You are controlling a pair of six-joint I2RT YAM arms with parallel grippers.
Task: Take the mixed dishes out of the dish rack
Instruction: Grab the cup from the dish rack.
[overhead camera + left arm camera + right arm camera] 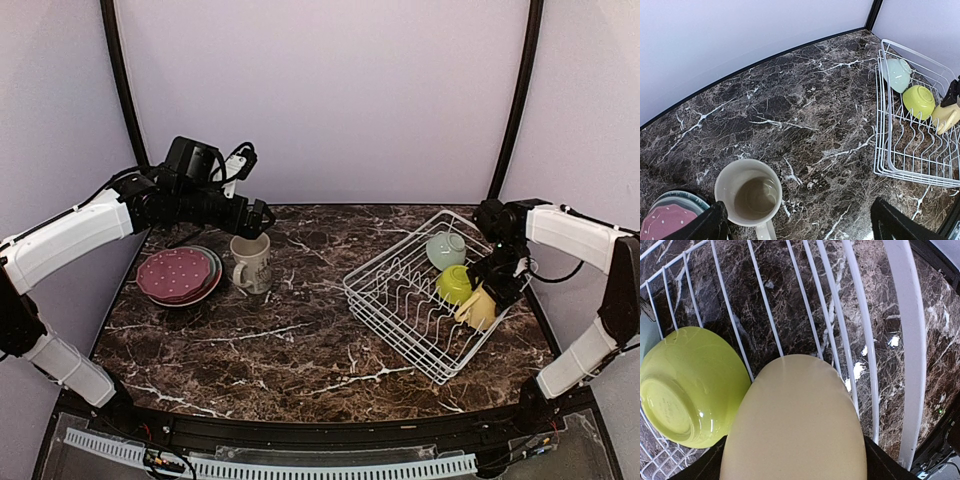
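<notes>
The white wire dish rack [398, 322] stands on the right of the table. It holds a pale mint bowl [445, 249], a lime-green bowl [454, 283] and a yellow mug [477, 309]. My right gripper [795, 465] is shut on the yellow mug [795, 420], one finger on each side of it, and the lime-green bowl [687, 385] lies just to its left. A cream-grey mug [746, 192] stands upright on the table next to a stack of plates [179, 275] topped by a maroon-pink dotted one. My left gripper [797, 225] hangs open just above the cream-grey mug [251, 262], not gripping it.
The marble table [300, 340] ends at a dark back edge below the pale walls. The rack's raised wire side [905, 340] runs close along the right of the yellow mug. The rack [881, 125] shows upright prongs in its near half.
</notes>
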